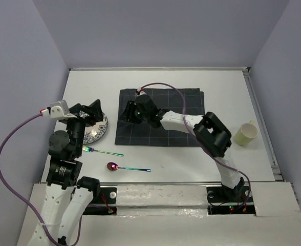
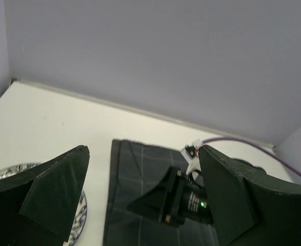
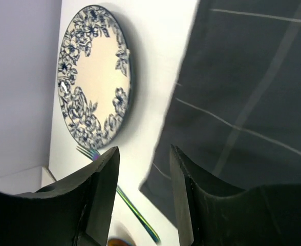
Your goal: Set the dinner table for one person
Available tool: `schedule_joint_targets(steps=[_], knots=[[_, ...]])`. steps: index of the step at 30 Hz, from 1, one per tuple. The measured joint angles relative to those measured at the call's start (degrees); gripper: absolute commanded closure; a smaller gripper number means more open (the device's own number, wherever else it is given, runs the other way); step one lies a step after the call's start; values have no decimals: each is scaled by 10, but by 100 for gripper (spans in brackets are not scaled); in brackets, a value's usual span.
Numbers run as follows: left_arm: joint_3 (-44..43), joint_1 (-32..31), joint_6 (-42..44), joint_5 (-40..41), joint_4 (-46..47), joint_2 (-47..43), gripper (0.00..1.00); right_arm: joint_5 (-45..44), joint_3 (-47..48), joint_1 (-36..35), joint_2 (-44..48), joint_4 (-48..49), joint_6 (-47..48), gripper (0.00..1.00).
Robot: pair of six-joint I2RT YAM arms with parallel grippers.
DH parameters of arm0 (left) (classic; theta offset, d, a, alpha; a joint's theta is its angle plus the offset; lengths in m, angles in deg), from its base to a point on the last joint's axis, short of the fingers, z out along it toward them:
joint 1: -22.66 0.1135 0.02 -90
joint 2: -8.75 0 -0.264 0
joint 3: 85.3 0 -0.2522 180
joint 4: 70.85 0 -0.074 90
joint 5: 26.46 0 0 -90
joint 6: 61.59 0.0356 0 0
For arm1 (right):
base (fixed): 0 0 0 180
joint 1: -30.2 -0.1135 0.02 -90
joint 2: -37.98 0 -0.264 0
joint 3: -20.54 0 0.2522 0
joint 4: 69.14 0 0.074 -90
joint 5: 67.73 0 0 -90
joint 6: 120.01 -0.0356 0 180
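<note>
White dinner table (image 1: 191, 164), dark placemat (image 1: 186, 102).
Left gripper (image 2: 143, 151) is spread wide near the plate (image 3: 94, 77); right gripper (image 3: 144, 151), narrow and empty, is at the placemat edge.

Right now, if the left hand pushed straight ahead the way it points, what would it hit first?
It is unclear whether the left hand would meet the right hand, framed between its open fingers over the placemat, or pass above it and first hit something beyond.
</note>
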Motion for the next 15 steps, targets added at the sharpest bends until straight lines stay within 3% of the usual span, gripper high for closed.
schedule_joint_targets(steps=[8,15], knots=[[26,-38,17,27,-32,0,1,13,196,-33,-178,-7,-41,51],[26,-60,21,37,-25,-19,1,29,279,-43,-259,-17,-80,53]])
